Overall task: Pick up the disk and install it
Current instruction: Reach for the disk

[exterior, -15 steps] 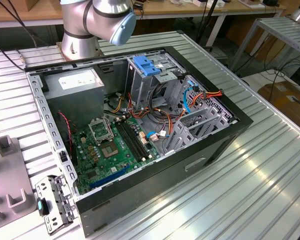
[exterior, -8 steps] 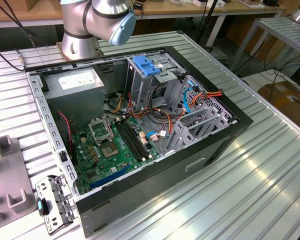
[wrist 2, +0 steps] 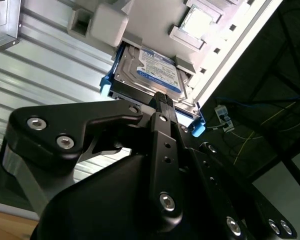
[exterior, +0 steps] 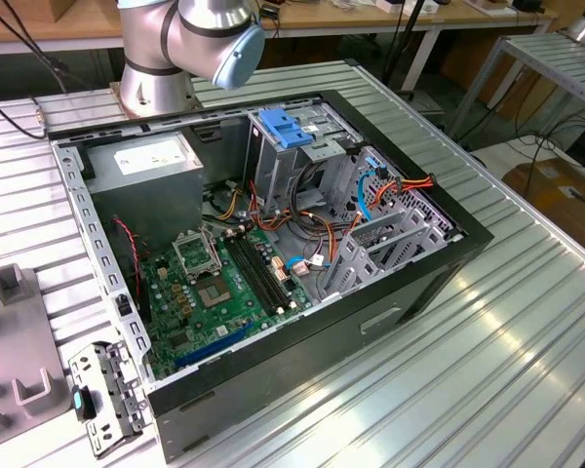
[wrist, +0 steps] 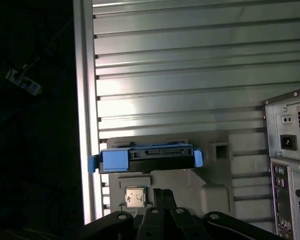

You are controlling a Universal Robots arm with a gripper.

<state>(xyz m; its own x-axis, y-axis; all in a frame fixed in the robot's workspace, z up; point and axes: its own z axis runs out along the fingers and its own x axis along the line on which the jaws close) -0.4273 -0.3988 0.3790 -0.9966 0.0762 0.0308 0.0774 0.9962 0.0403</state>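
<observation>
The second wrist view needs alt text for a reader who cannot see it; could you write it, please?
The disk, a hard drive in blue carrier rails, stands on edge in a grey holder on a ribbed metal table. The robot's black hand looms in the foreground, close to the disk's near edge.

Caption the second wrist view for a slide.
Black end effector near the blue-railed metal hard drive resting in a grey plastic holder.

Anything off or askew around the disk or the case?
Little stands out. In the first wrist view the disk sits level in its grey holder, a blue tab at each end. In the case the cables lie loose, one lying over its right-hand wall.
</observation>
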